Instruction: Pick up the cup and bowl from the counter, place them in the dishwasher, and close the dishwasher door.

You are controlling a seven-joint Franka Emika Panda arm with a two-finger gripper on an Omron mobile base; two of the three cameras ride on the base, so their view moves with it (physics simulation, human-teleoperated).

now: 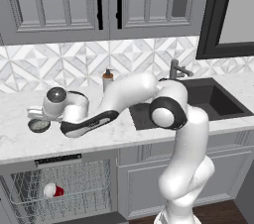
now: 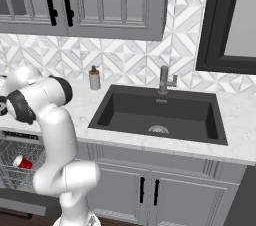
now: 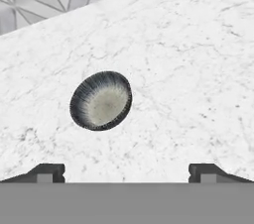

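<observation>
Left base view: I see my gripper [image 1: 33, 115] just above the bowl [image 1: 38, 126] on the counter [image 1: 20, 141]; the cup [image 1: 52, 191] lies in the dishwasher [image 1: 59, 186] rack below; soap dispenser [image 1: 107, 79] behind.
Right base view: cup [image 2: 23, 162] in rack, sink [image 2: 157, 112] well right.
Hand view: my gripper [image 3: 127, 171] spread wide, holding nothing; bowl [image 3: 101, 100] ahead, slightly left. No readable writing.

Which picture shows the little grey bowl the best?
The hand view: the bowl sits whole on the white counter, with its pale inside showing, just ahead of the open fingers. In the left base view it is small, by the hand. I can't find it in the right base view.
</observation>
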